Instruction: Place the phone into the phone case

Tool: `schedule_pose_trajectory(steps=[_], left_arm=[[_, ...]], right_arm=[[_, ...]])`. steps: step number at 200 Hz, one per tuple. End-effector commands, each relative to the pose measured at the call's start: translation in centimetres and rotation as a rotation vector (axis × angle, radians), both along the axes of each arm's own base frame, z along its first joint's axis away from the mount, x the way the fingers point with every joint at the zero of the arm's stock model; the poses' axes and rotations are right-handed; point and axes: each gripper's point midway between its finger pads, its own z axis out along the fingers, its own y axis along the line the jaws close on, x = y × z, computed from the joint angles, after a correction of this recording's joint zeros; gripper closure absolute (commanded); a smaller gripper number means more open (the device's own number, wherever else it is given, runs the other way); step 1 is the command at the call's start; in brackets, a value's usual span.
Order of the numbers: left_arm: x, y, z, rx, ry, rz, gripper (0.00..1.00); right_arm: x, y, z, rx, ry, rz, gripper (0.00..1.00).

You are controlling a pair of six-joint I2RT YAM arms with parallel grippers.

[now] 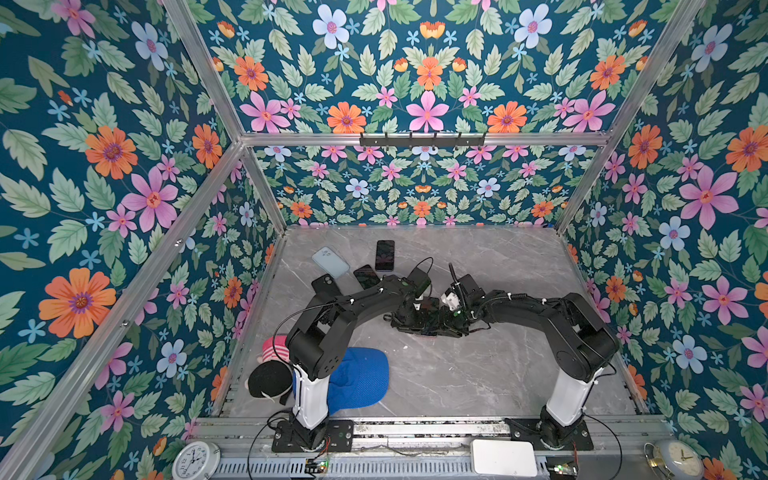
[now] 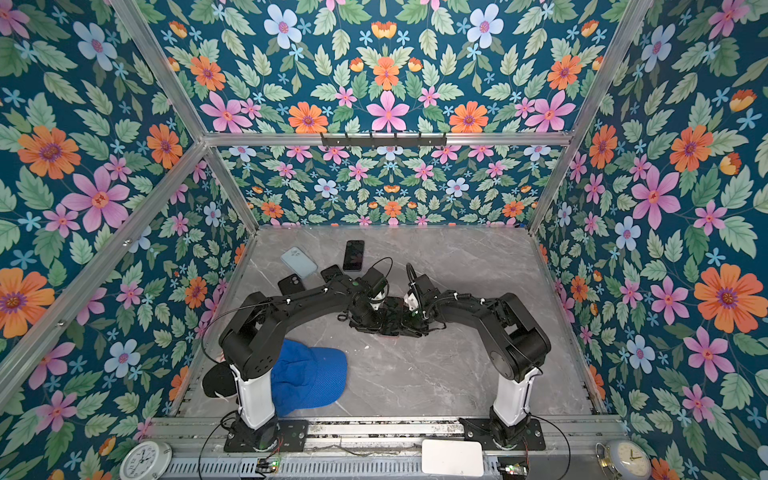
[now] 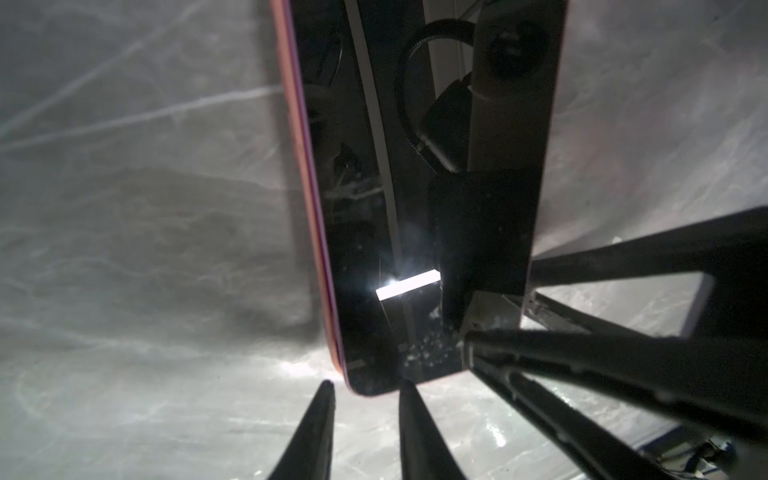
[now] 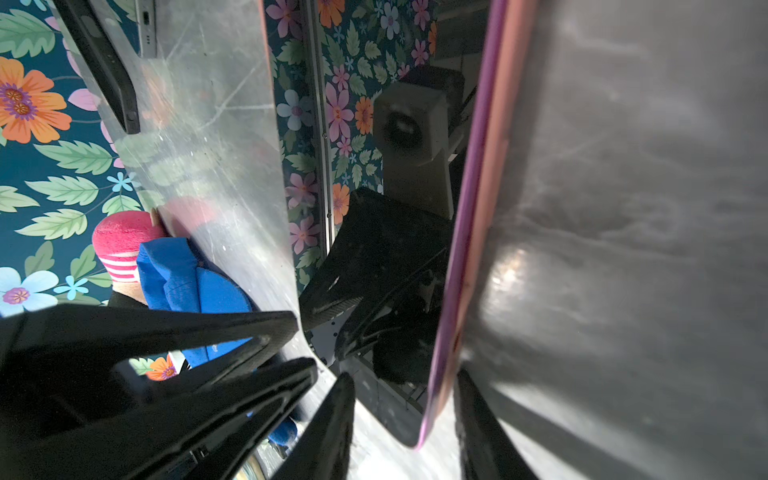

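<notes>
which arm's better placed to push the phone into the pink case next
Right, probably: the right gripper straddles the phone corner and pink case rim, while the left gripper barely reaches the phone's end.

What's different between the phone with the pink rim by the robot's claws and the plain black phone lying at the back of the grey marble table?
The pink-rimmed phone wears a pink edge; the plain black phone shows none. The pink-rimmed phone lies between the left gripper and right gripper; the plain black phone lies untouched farther back. Both show dark glossy screens.
</notes>
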Motion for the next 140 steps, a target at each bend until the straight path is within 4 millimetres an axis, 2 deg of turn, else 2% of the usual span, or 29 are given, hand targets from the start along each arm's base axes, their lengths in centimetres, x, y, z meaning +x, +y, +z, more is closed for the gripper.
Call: schedule_pose_trajectory(steps=[1,140], left_arm=[[-0.3,0.2,-0.3,0.02,0.005,-0.012,0.72],[-0.7,1.6,-2.8,0.103,0.034,-0.012,0.89]], right_arm=[[-1.3,-1.6,-1.2,-0.089,0.055,-0.023,0.57],[-1.5,-1.6,-1.1,-0.073,0.054,-0.026,0.56]])
